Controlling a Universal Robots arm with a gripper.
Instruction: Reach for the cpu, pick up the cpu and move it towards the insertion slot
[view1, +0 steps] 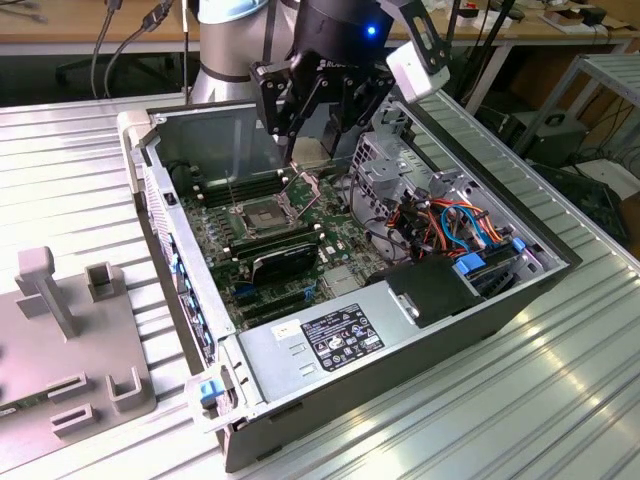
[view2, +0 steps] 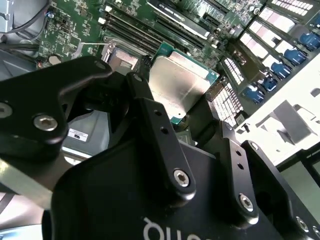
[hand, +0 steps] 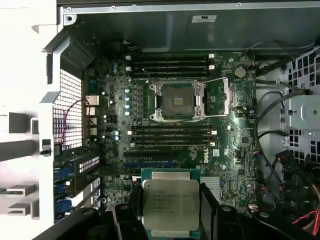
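My gripper (view1: 312, 135) hangs over the back of the open computer case, shut on the cpu (hand: 170, 204), a square silver-lidded chip on a green base. Black fingers (hand: 131, 202) press on its two opposite edges in both wrist views, where the cpu (view2: 180, 82) is held flat above the green motherboard. The insertion slot (hand: 177, 100) is a square socket with a silver frame and dark centre. Its latch plate and wire are swung open. In the exterior view the insertion slot (view1: 262, 217) lies below the gripper and toward the exterior view's left, apart from it.
Long black memory slots (hand: 170, 65) flank the socket on two sides. A black finned block (view1: 283, 262) sits in front of it. Drive cage and coloured cables (view1: 450, 220) fill the case's right. The case walls (view1: 150, 190) ring the board. A grey fixture (view1: 60, 330) stands on the ribbed table at the left.
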